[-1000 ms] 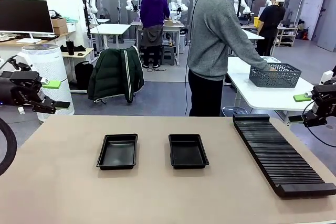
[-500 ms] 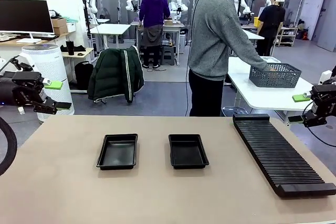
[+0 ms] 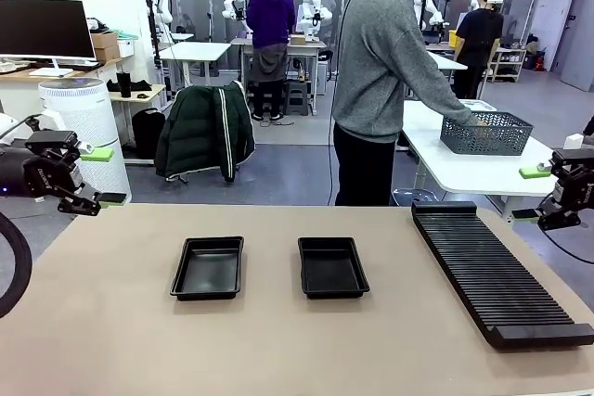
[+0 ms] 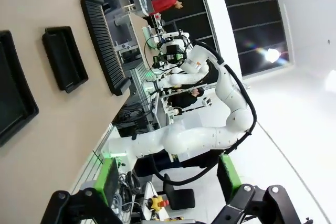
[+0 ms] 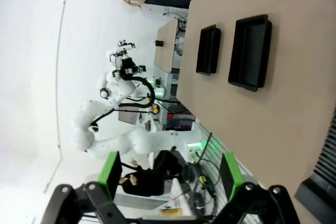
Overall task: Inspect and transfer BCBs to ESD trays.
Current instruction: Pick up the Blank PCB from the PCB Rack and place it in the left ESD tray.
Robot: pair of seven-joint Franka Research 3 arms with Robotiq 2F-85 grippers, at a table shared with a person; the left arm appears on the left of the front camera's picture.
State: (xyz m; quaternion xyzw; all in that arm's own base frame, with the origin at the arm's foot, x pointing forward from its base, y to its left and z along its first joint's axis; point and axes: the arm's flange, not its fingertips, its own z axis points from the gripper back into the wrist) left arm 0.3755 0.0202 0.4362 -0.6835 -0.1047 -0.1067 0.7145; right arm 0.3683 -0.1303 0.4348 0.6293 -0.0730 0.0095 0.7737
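Two empty black ESD trays lie side by side on the tan table, one at the left [image 3: 208, 267] and one in the middle [image 3: 332, 266]. No BCBs are in view. My left gripper [image 3: 104, 175] hangs open above the table's far left corner, well away from the trays. My right gripper [image 3: 529, 194] hangs open off the far right edge, beside the rack. The left wrist view has open empty fingers [image 4: 107, 179] with both trays [image 4: 64, 59] far off. In the right wrist view the fingers [image 5: 229, 174] are open too, with the trays [image 5: 251, 51] beyond.
A long black slotted rack [image 3: 497, 271] lies along the table's right side. A person in a grey sweater [image 3: 380, 62] stands at the far side, turned away, hands at a grey mesh basket [image 3: 486, 134] on a white side table [image 3: 455, 169].
My left gripper has sunk slightly and turned a little. My right gripper has edged slightly to the right. The trays, rack and person stay as they were.
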